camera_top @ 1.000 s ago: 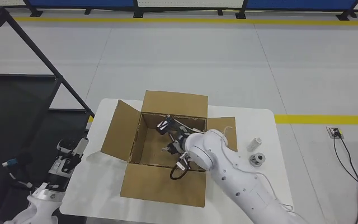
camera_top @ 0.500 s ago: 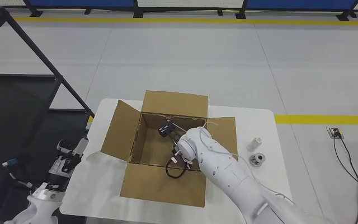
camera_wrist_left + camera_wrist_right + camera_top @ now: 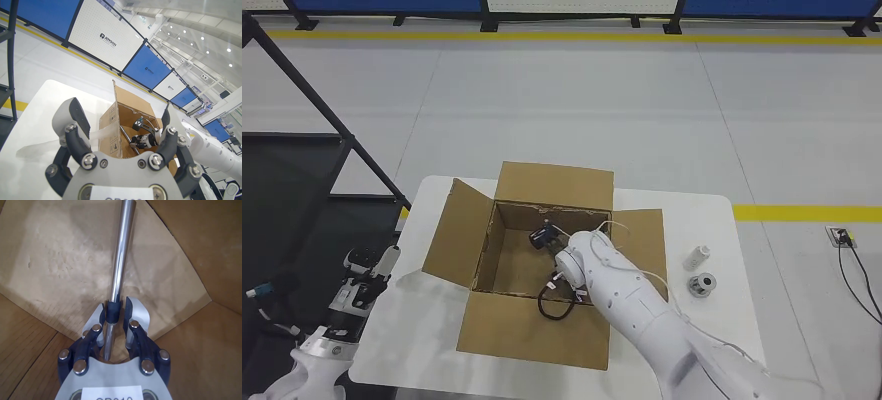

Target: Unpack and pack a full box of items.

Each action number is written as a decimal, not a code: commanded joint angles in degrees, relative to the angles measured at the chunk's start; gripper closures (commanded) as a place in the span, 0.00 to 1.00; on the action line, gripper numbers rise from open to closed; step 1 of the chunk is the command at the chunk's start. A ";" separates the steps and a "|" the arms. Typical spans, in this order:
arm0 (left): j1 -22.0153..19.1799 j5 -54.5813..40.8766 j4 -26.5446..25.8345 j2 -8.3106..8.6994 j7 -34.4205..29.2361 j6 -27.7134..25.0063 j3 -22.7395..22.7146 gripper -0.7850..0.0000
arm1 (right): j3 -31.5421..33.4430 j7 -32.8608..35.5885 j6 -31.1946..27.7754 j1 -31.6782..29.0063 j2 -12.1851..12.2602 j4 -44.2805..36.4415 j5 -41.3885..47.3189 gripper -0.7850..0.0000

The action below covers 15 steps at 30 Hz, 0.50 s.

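An open cardboard box [image 3: 552,185] stands in the middle of the white table [image 3: 427,330]. My right arm is inside it. In the right wrist view a shiny metal rod [image 3: 122,256] with a black band leans over the box floor. My right gripper [image 3: 115,306] straddles the rod at the band, open, with a small gap at both pads. The left wrist view shows the box [image 3: 113,132], the rod [image 3: 129,139] and the right gripper [image 3: 137,143] inside. My left gripper [image 3: 122,117] hangs open and holds nothing, off the table's left edge [image 3: 370,282].
A small white bottle [image 3: 701,254] and a round metal part [image 3: 700,286] sit on the table to the right of the box. A black metal frame [image 3: 342,140] stands to the left of the table. The box flaps are folded outward.
My right arm has gone lower into the box and shifted slightly left. The left arm has not moved.
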 commanded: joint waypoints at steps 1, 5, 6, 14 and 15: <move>0.00 0.00 0.00 0.00 0.00 0.00 0.00 0.00 | 0.09 -0.38 -0.42 0.30 -0.53 1.52 0.40 0.68; 0.00 0.00 0.00 0.00 0.00 0.00 0.00 0.00 | 0.26 -0.99 -1.39 0.68 -1.40 3.83 0.99 0.68; 0.00 0.00 0.00 0.00 0.00 0.00 0.00 0.00 | 0.27 -1.16 -1.55 0.74 -1.58 4.32 1.03 0.68; 0.00 0.00 0.00 0.00 0.00 0.00 0.00 0.00 | 0.68 -2.47 -2.33 1.42 -2.60 7.02 1.40 1.00; 0.00 0.00 0.00 0.00 0.00 0.00 0.00 0.00 | 0.73 -2.65 -2.39 1.56 -2.67 7.20 1.39 1.00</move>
